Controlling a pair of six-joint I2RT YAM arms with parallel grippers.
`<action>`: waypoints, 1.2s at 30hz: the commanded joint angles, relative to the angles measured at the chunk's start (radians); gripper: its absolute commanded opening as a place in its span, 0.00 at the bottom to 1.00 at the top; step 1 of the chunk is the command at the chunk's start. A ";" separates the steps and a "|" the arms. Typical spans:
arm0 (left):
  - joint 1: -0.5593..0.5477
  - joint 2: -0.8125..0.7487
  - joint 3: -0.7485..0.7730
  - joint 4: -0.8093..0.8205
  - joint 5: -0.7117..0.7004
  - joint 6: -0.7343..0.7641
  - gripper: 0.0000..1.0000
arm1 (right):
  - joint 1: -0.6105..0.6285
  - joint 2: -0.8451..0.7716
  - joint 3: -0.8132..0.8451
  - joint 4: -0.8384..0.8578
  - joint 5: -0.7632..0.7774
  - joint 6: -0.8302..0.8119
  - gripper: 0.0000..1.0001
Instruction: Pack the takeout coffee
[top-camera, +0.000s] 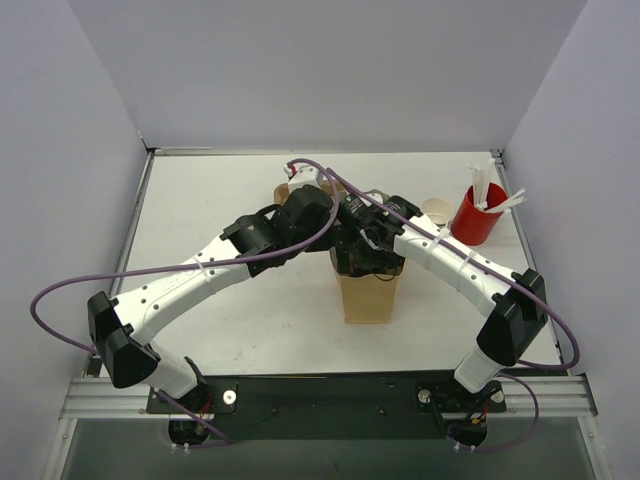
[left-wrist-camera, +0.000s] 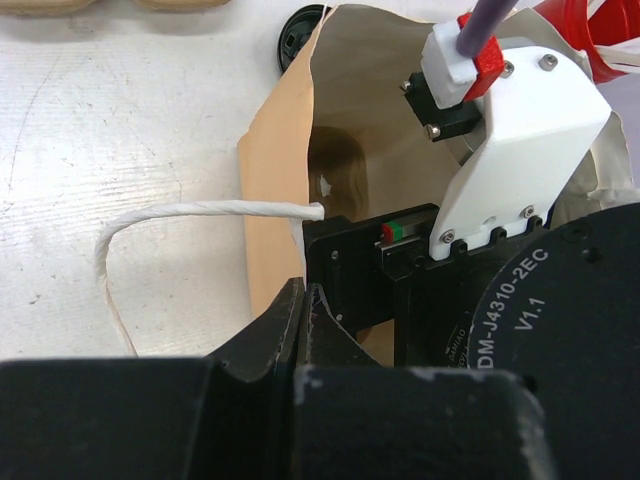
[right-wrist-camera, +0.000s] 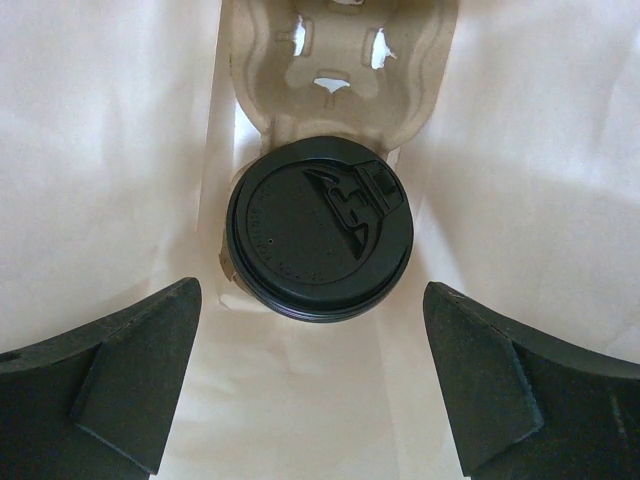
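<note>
White tabletop (top-camera: 220, 200); within tan kraft paper bag (top-camera: 365, 300), right gripper (right-wrist-camera: 310, 292) gapes over black-lidded brown paper cup (right-wrist-camera: 318, 240) (left gripper (left-wrist-camera: 305, 312) apparently pinches the bag's rim): lift straight out.

The lid (right-wrist-camera: 318, 235) is black — the pulp carrier (right-wrist-camera: 345, 90) beige; the paper bag (top-camera: 366, 297) is tan, the stick cup (top-camera: 474, 218) red, the worktop (top-camera: 200, 210) white.

Bag (right-wrist-camera: 100, 150) walls close beside fingers (right-wrist-camera: 130, 370)
</note>
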 joint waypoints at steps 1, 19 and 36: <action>-0.008 0.037 0.027 -0.059 0.006 0.019 0.00 | -0.002 -0.038 0.041 0.038 -0.016 -0.006 0.88; -0.008 0.041 0.040 -0.091 -0.026 0.025 0.00 | -0.028 -0.058 0.011 0.039 -0.010 -0.001 0.88; -0.014 0.084 0.110 -0.146 -0.055 0.065 0.00 | -0.021 -0.059 0.032 0.039 -0.030 -0.007 0.88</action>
